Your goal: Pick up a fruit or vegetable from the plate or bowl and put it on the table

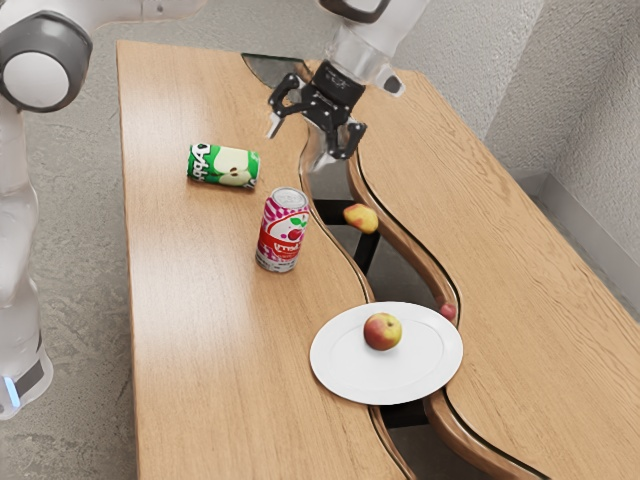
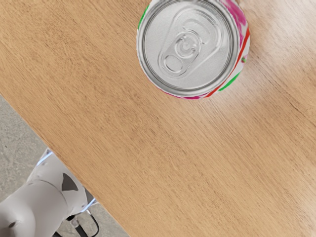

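Presently: one gripper (image 1: 296,147), fingers spread; one round fruit (image 1: 382,332) on plate (image 1: 335,368). Handling: pass high over upright can (image 1: 282,232), centre above fruit, descend straight.

Fruit (image 1: 382,331): round, red with yellow areas. Rests on the plate, slightly above its middle in the exterior view. Plate (image 1: 336,358): white, oval, smooth-rimmed. Lies face up in the exterior view's lower part, right of centre, across the table's curved channel. Table (image 1: 215,360): light wood, visible grain, dark winding channel. Extends from the exterior view's upper left to its lower right; the wrist view shows a straight edge at lower left.
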